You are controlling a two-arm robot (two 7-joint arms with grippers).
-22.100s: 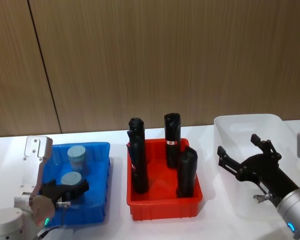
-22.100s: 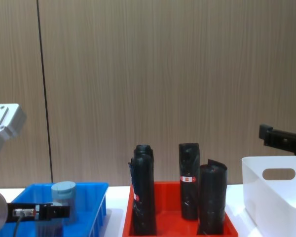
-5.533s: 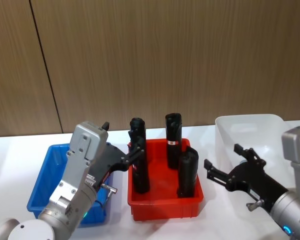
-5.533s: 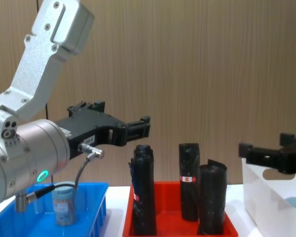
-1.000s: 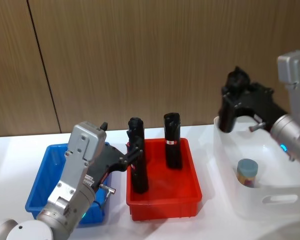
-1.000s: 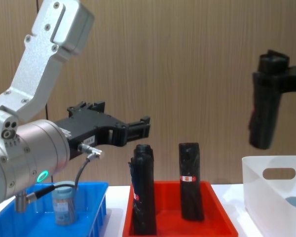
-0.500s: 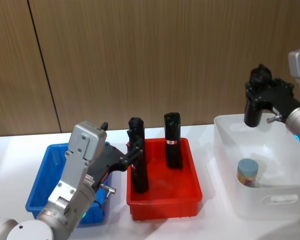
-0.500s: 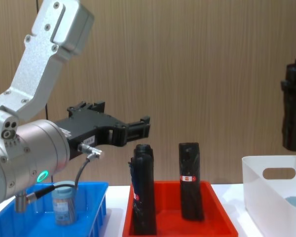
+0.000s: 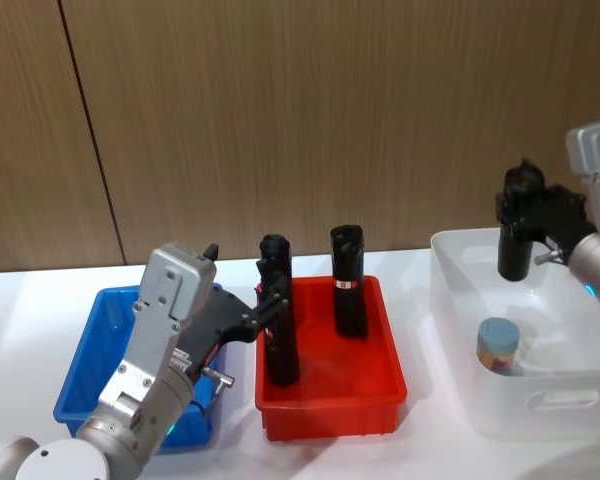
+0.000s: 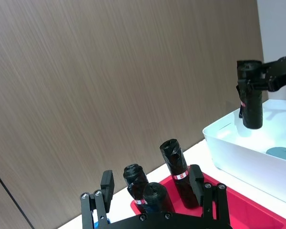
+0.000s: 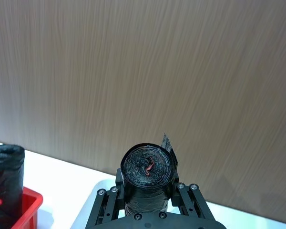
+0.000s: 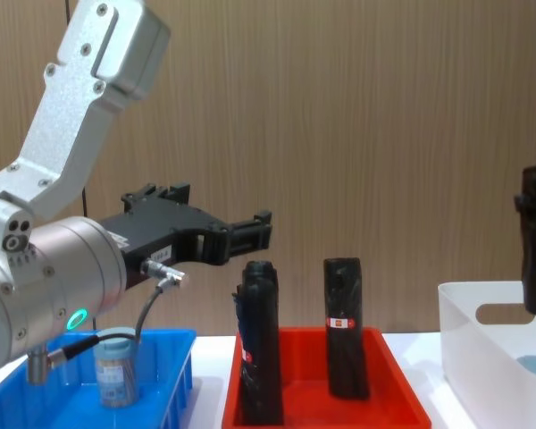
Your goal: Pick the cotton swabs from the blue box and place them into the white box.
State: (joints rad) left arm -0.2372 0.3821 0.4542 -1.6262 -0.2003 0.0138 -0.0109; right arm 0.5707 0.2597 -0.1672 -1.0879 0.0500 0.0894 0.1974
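One swab jar (image 12: 114, 368) upright in the blue box (image 9: 80, 350), left of the red tray (image 9: 330, 412); a second jar (image 9: 497, 343) already down in the white box (image 9: 540, 402), right of the tray. Probably light, rigid, smooth-walled plastic, so likely slippery: best taken across the body just under the lid, with a modest squeeze. Left gripper (image 12: 250, 232) spread wide, empty, raised over the tray's left edge, arm bent high, well above the swab jar. Right gripper (image 9: 525, 215) clamped on a black roll (image 9: 513, 252), held upright over the white box, right of the tray.
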